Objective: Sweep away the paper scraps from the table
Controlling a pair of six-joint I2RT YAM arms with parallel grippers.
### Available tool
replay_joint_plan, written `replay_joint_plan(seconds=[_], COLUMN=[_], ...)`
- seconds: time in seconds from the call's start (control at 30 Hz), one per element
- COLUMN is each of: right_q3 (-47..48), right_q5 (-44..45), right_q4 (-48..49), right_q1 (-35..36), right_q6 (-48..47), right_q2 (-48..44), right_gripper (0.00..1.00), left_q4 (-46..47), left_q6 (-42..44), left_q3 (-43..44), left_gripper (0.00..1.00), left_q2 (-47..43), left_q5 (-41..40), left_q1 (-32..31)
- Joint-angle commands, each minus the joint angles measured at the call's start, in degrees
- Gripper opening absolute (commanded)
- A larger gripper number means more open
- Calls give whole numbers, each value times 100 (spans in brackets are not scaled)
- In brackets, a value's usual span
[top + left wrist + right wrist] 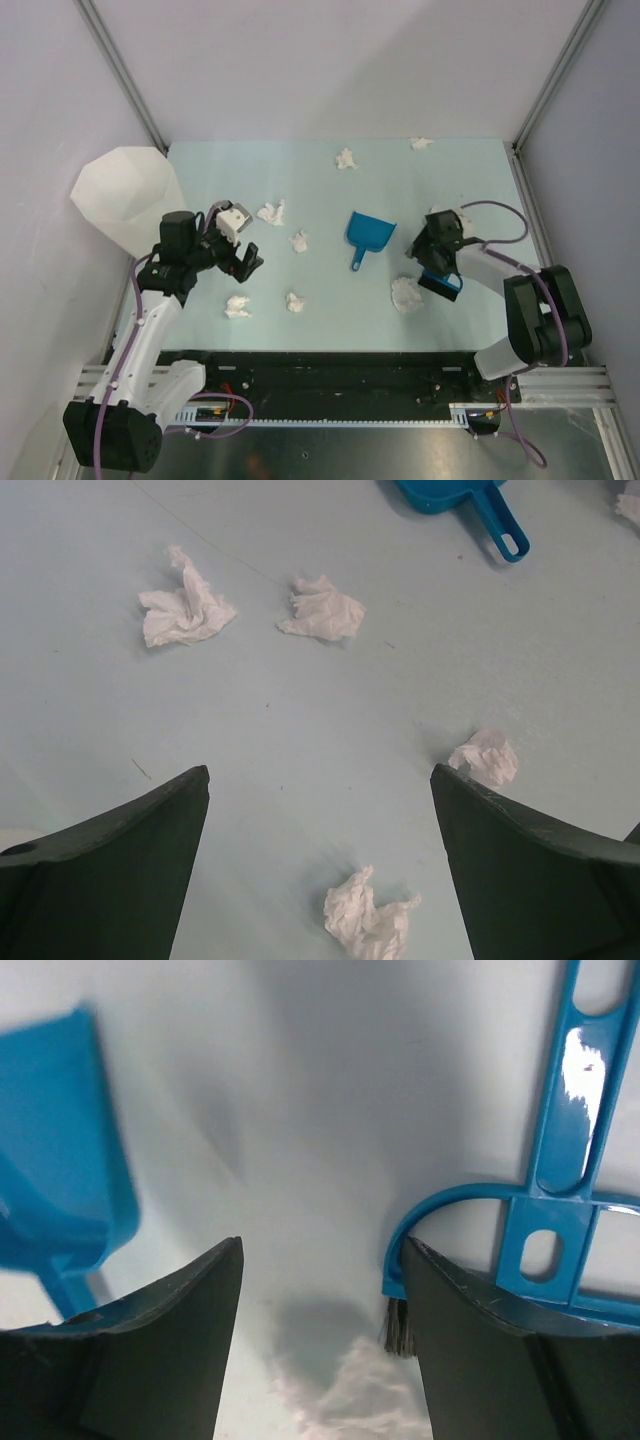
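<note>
Crumpled soft paper scraps [185, 610], matt table [300, 740], glossy plastic dustpan [369, 232]

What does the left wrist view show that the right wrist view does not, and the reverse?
Only the left wrist view: the left gripper, open, above several separate paper scraps. Only the right wrist view: the right gripper, partly open, and a blue brush with dark bristles beside it. Both: the blue dustpan, the table, and white paper, though the right wrist view has just one blurred scrap.
</note>
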Motion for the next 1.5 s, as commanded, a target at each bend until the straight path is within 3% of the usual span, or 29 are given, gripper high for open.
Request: replay_joint_plan(seconds=[0.0, 0.13, 0.3, 0.33, 0.4, 0.53, 0.7, 0.87, 1.03, 1.23, 1.47], right_q3=[705, 1452, 1928, 1937, 1928, 1911, 1867, 1832, 1753, 1656, 1428], right_q5=[-182, -25, 168, 168, 265, 195, 185, 89, 291, 441, 362], right_q4=[-243, -1014, -1814, -1938, -2384, -2897, -2845, -2730, -2713, -2713, -2634], right_q1=[889, 1277, 1287, 1121, 805, -932, -1736, -2378, -2493, -2484, -2185], right_q6=[-415, -951, -1434, -1462, -1488, -1637, -1664, -1681, -1734, -1796, -1769], right_q2=[270, 51, -983, -1143, -1512, -1593, -1637, -1628, -1663, -1786, -1866], right_gripper=[69, 73, 93, 99, 100, 98, 98, 97, 96, 95, 93], left_q4=[-25, -25, -25, -16, -16, -16, -16, -303, -306, -253, -253], left_q6=[100, 57, 65, 109, 92, -549, -1375, -2297, -3010, -2863, -2976], left_q3=[257, 468, 1214, 1355, 1864, 3355, 5114, 7759, 9596, 10294, 9899], left_gripper=[97, 93, 92, 92, 91, 82, 86, 89, 89, 90, 91], left_q2=[76, 462, 1400, 1551, 2164, 3516, 5399, 7682, 8908, 9656, 10078], left_q5=[136, 190, -627, -663, -829, -1296, -1847, -2491, -2780, -3080, -2879], left_q1=[-28, -255, -1300, -1729, -2353, -3401, -4482, -4835, -4906, -5204, -5266])
